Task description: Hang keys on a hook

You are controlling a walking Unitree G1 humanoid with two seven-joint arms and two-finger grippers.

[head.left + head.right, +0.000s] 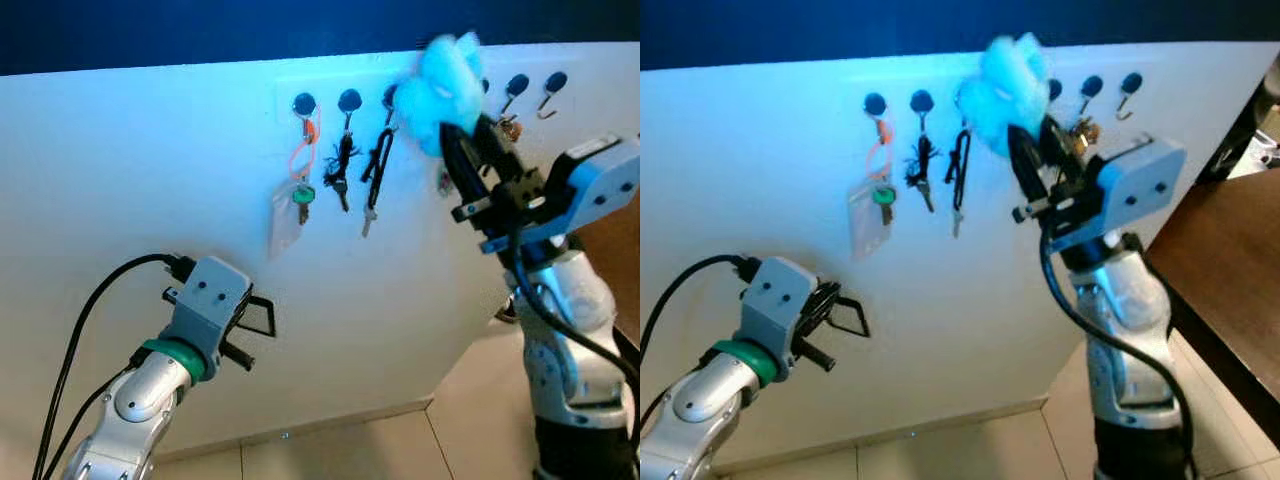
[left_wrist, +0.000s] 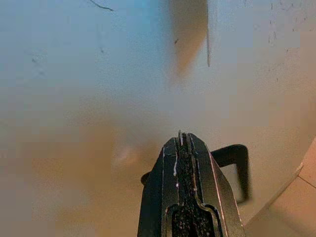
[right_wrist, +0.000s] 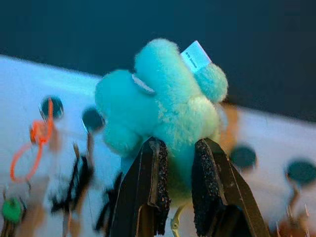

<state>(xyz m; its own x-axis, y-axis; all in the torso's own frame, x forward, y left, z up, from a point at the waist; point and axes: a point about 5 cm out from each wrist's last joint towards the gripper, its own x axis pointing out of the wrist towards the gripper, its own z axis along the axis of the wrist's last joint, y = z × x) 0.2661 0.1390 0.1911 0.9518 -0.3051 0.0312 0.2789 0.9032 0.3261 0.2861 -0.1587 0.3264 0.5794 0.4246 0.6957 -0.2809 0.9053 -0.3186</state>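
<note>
My left pincer sits low, close to the plain white wall panel, black fingers pressed together with nothing between them. The left wrist view shows the two fingers as one closed wedge pointing at the wall.

My right pincer is raised high toward the hook row, clamped on the fluffy turquoise plush keychain. Both black pads bite its lower part; a small white tag sticks out at the top. A bit of pale metal ring shows beneath the plush between the fingers. I can't tell whether it touches a hook yet.

Behind the plush, the row of round black wall hooks runs along the top of the white panel. From my left:
- orange loop with a green-capped key and clear card sleeve
- black cord with a dark key bunch
- black carabiner strap with a silver key

The plush covers the next hooks. Further to my right, two black hooks with metal curls; something brassy hangs just by my pincer. Dark wooden worktop at my far right, tiled floor below.
</note>
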